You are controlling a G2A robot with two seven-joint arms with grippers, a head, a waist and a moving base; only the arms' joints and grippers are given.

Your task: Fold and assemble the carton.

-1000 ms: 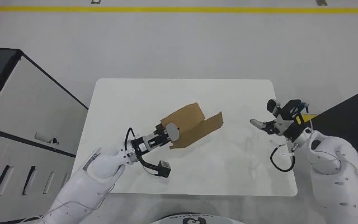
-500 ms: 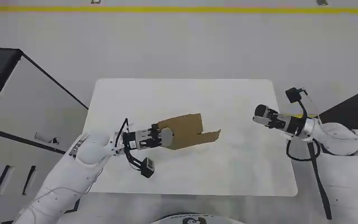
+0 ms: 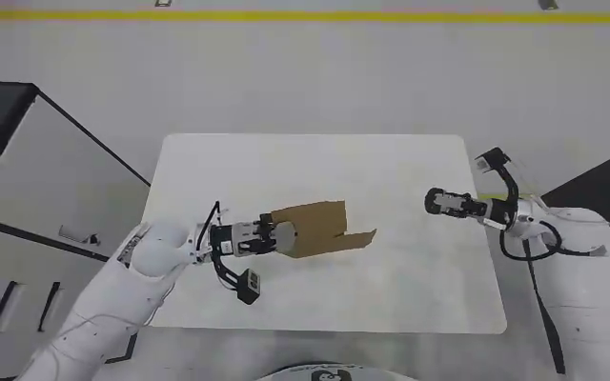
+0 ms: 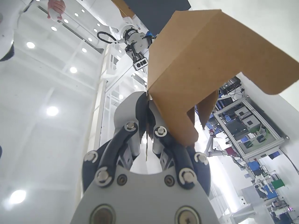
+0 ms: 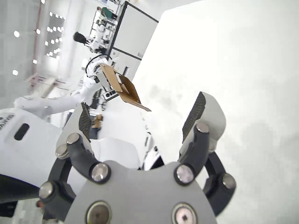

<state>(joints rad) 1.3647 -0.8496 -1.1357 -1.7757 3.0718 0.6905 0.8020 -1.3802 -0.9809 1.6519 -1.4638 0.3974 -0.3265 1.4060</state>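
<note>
Two-armed fold, judged early: carton opened in part, no flap tucked, no end closed. Nearest the robot, left gripper [image 4: 148,117] with fingers pressed together on a thin cardboard edge, pinching the carton [image 3: 310,229] at its end toward the robot's left. Next outward, the carton itself: brown, not yet squared, walls meeting at slack angles, one flap projecting toward the other arm. Placed left of the middle of the table [image 3: 400,167], apparently carried by the pinch alone; unclear whether touching the tabletop along its lower edge. Farther off, over the right part of the table and well apart from the cardboard, right gripper [image 3: 431,202] with fingers spread wide, holding nothing, pointed toward the carton. Beyond both, bare white tabletop up to the far edge. Step in hand, by judgement: presenting the half-opened carton for a second hold. Calls next, probably, for bringing the spread fingers across the gap and around the flap or the free wall before closing. Calls also for keeping the left pinch firm as the anchor, then pressing along the creases rather than across them, for fear of twisting or buckling thin board held on one side only.
</note>
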